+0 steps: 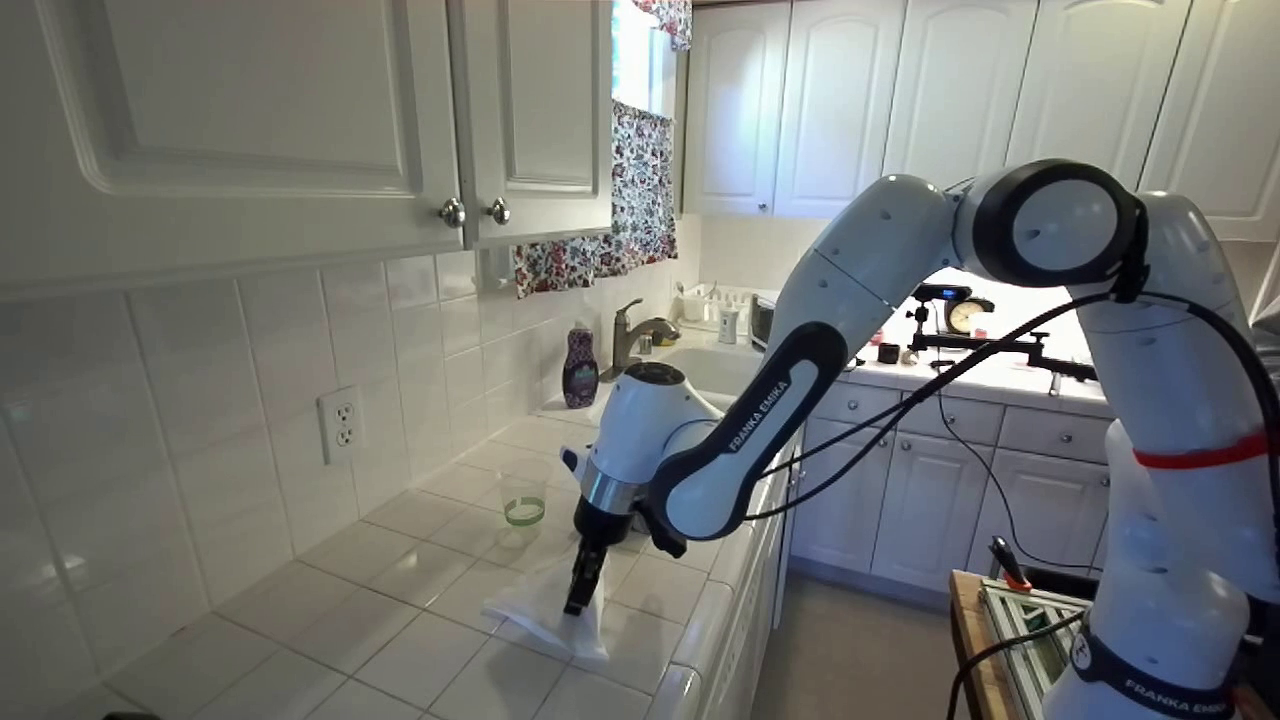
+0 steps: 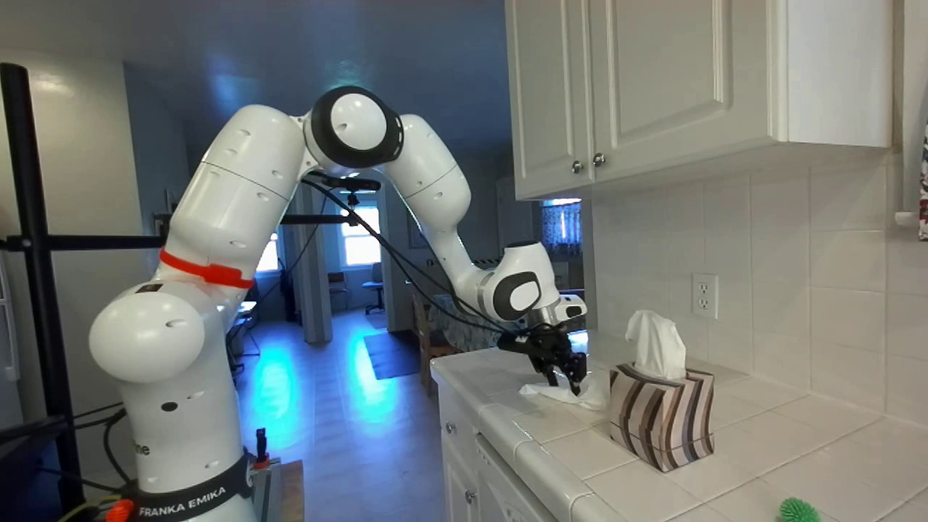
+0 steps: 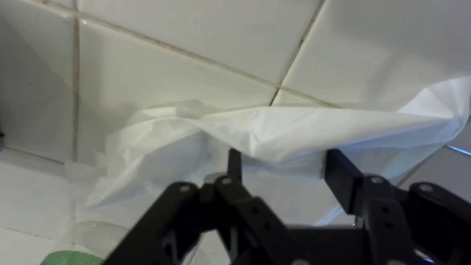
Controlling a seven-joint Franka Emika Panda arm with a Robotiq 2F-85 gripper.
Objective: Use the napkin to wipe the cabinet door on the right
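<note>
A thin white napkin [image 1: 545, 612] lies crumpled on the white tiled counter [image 1: 400, 660]; it also shows in an exterior view [image 2: 591, 395] and the wrist view [image 3: 257, 127]. My gripper [image 3: 283, 158] points down at it with fingers apart. A fold of the napkin lies across the gap at the fingertips; I cannot tell whether they touch it. The gripper also shows in both exterior views [image 1: 575, 605] [image 2: 565, 386], low over the counter. The right door [image 1: 545, 100] of the white upper cabinet, also in an exterior view [image 2: 670, 72], is shut and has a round knob.
A striped tissue box [image 2: 661, 417] stands close beside the gripper. A clear cup with a green band [image 1: 524, 510] stands near the napkin. Behind are a purple soap bottle [image 1: 580, 370] and a faucet [image 1: 630, 340]. A green spiky object [image 2: 797, 510] lies on the counter. The cabinet overhangs the counter.
</note>
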